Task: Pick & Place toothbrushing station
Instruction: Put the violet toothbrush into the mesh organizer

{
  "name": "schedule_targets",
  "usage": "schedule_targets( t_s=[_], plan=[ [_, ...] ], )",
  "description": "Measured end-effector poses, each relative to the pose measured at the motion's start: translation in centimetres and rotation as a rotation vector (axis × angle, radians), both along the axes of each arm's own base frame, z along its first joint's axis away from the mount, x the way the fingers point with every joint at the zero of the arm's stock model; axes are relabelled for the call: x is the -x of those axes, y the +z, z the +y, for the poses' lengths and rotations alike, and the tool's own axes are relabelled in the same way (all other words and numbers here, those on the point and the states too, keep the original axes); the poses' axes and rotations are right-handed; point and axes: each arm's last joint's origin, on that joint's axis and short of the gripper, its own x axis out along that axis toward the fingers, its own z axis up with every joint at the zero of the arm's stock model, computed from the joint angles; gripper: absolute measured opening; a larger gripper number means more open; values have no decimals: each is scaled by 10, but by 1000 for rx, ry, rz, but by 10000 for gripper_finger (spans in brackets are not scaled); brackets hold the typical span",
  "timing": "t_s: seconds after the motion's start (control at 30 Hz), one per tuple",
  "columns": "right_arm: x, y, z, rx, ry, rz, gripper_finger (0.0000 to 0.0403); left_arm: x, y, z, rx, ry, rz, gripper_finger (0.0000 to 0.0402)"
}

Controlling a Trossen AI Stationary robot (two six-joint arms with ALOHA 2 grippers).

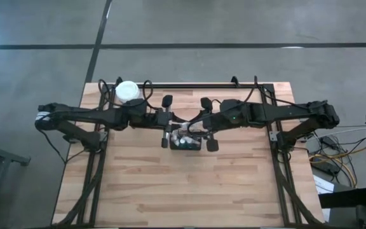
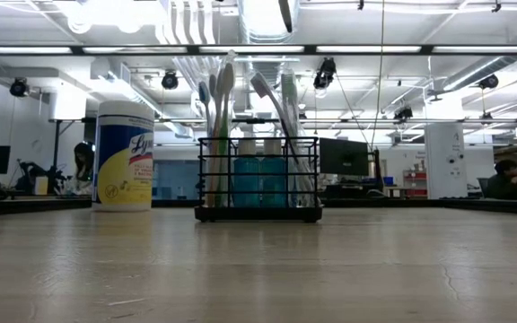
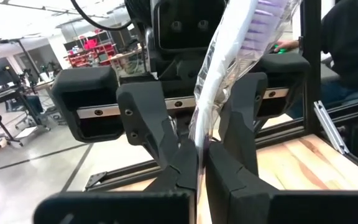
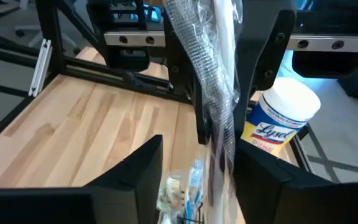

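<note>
Toothbrush [image 3: 229,74], wrapped in clear film, is pinched by the closed left fingers [image 3: 199,163] above the wire-mesh caddy [image 2: 258,178] at mid-desk [image 1: 189,184]. It looks light and slippery; hold the handle firmly. Right fingers [image 4: 194,180] stand open around the same wrapped brush.

Overhead down, low level across — both share caddy [image 2: 258,179], wrists close

toothbrushes [image 2: 223,126] standing in caddy [image 2: 258,175], jar [image 2: 123,155] left behind it
</note>
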Motion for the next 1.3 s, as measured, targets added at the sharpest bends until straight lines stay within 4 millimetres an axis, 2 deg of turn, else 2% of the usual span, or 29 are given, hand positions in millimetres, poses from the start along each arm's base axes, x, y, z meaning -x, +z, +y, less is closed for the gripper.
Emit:
schedule_targets(
  t_s=[0.13,0.4,0.5,0.6,0.73,0.87,0.97,1.03,1.1,1.2,1.3],
  plan=[
    [0,-1,-2,3,-8,10,129,0,0,0,0,0,0,7],
    [0,-2,-9,20,-30,16,24,0,0,0,1,2,1,7],
    [0,-2,-9,31,-25,16,21,0,-1,0,11,-3,5,14],
    [2,-1,-9,27,-10,13,19,4,0,-1,20,-34,24,55],
    [11,7,-8,17,27,-24,19,18,10,-2,41,-62,22,138],
    [21,11,-8,24,34,-39,19,37,22,-2,57,-62,10,208],
    [32,13,-8,16,53,-78,19,60,28,-2,70,-38,48,233],
    [40,12,-7,-1,102,-122,19,77,27,-2,74,0,68,231],
    [49,9,-6,-22,125,-179,19,90,18,-1,73,36,60,208],
    [61,-2,-9,-35,119,-222,19,106,-2,0,81,43,21,142],
    [74,-12,-10,-60,105,-272,19,123,-17,0,109,44,-47,55]
  ],
)
